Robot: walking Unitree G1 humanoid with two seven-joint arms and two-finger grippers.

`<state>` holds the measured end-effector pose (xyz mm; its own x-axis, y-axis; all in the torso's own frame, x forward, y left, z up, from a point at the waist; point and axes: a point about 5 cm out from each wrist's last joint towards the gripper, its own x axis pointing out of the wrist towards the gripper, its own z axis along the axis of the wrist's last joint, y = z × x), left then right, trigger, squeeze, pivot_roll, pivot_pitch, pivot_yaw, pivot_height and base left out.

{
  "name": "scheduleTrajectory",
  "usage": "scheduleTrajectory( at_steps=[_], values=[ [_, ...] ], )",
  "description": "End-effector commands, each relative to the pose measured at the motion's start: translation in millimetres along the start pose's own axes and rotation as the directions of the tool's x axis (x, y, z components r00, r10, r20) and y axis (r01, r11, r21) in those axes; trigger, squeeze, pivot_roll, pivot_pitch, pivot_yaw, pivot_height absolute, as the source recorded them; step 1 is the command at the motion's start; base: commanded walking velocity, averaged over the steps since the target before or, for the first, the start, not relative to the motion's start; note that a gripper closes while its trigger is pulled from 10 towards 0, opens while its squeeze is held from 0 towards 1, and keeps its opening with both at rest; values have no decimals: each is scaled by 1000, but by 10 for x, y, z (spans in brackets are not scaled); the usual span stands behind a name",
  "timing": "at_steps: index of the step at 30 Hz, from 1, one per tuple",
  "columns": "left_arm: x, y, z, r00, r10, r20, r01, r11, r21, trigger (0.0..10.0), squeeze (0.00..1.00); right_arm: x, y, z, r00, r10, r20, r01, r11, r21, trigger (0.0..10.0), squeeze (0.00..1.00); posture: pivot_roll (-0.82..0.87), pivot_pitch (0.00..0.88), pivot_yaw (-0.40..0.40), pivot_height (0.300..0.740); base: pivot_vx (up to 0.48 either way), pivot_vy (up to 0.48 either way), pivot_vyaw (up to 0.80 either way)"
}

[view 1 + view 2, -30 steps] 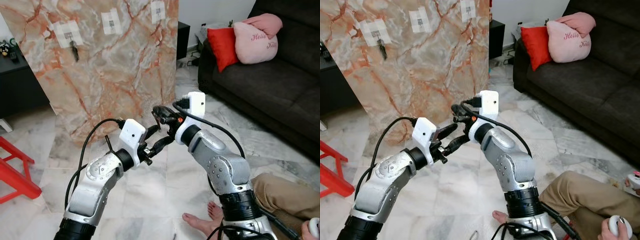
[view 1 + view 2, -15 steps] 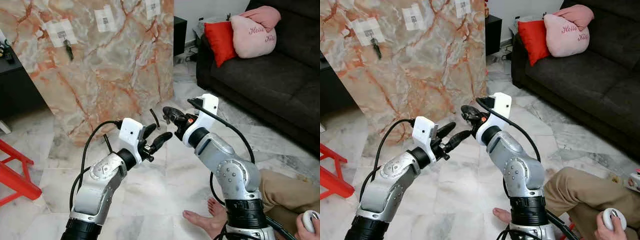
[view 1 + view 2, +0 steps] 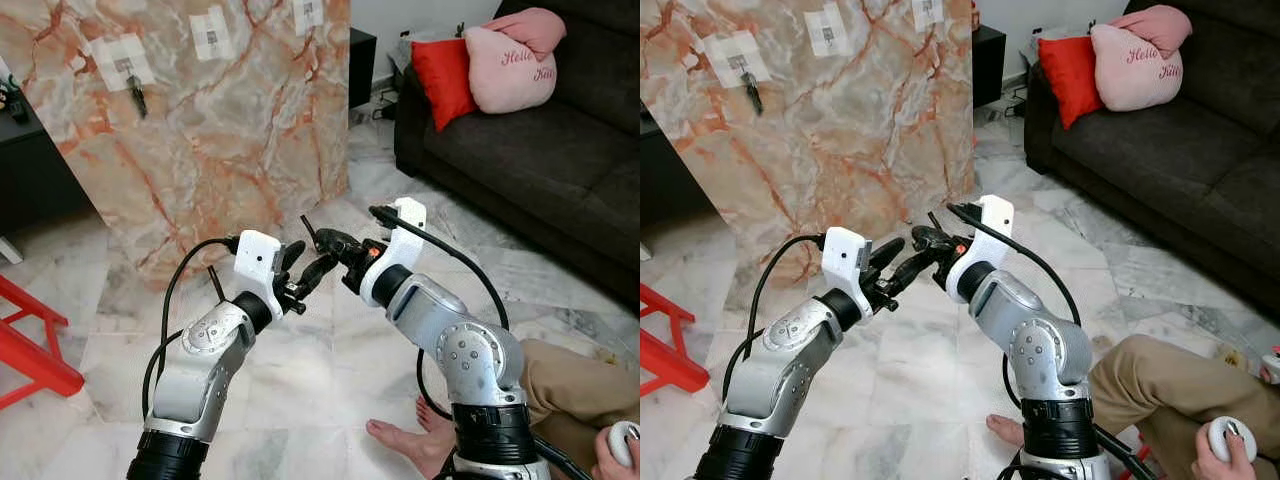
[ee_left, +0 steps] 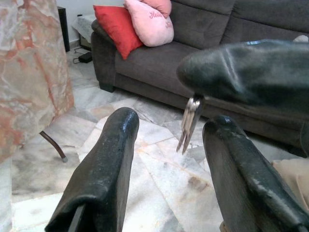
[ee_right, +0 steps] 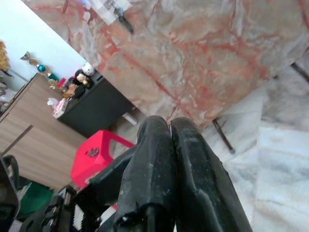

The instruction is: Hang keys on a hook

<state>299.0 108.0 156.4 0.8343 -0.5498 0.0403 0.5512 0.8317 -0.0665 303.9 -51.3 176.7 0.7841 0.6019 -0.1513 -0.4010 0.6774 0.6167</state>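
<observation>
Handover in progress, by the look of it. Right gripper (image 3: 923, 240), fingers pressed together, pinches the keys (image 4: 189, 122) at frame centre; they dangle between the spread fingers of the left gripper (image 3: 308, 267). Next: left closes on them. Hooks (image 3: 122, 67) upper left on marble panel (image 3: 240, 130); marble floor (image 3: 300, 400), sofa (image 3: 540, 140) right.

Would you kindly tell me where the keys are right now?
The keys hang from the shut right tool, between the open left tool's fingers, in front of the marble panel.
</observation>
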Motion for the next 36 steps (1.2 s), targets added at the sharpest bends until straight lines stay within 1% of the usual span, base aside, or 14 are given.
scheduleTrajectory(
  at_steps=[1, 10, 11, 12, 13, 14, 36],
  values=[
    [31, -1, 50, 1000, 1, 22, -2, 1000, 5, 10000, 0, 19, 167, -47, 999, 53, 7, -53, 998, 46, 10000, 0, -37, 67, -7, 740, 0, 0, 0],
    [28, -19, 68, 999, -13, 35, 13, 1000, -8, 10000, 0, 11, 165, -52, 999, 49, -1, -49, 997, 58, 10000, 0, -37, 67, -7, 740, 0, 0, 0],
    [27, -21, 70, 999, -16, 36, 16, 1000, -9, 7843, 0, 12, 165, -52, 999, 49, -1, -49, 997, 59, 10000, 0, -37, 67, -7, 740, 0, 0, 0],
    [25, -23, 70, 999, -18, 37, 19, 1000, -10, 7020, 0, 11, 166, -52, 999, 48, -1, -48, 997, 60, 10000, 0, -36, 67, -7, 740, 0, 0, 0],
    [25, -23, 70, 999, -19, 37, 19, 1000, -10, 7020, 0, 11, 166, -52, 999, 48, -1, -48, 997, 61, 10000, 0, -36, 67, -7, 740, 0, 0, 0],
    [19, -22, 69, 999, -22, 37, 22, 1000, -12, 0, 0, 12, 165, -53, 999, 48, -2, -48, 997, 63, 10000, 0, -36, 68, -6, 740, 0, 0, 0],
    [-6, -21, 89, 998, -40, 52, 41, 999, -28, 0, 0, 15, 160, -68, 999, 44, -7, -43, 996, 74, 10000, 0, -32, 69, -5, 740, 0, 0, 0]
  ],
)
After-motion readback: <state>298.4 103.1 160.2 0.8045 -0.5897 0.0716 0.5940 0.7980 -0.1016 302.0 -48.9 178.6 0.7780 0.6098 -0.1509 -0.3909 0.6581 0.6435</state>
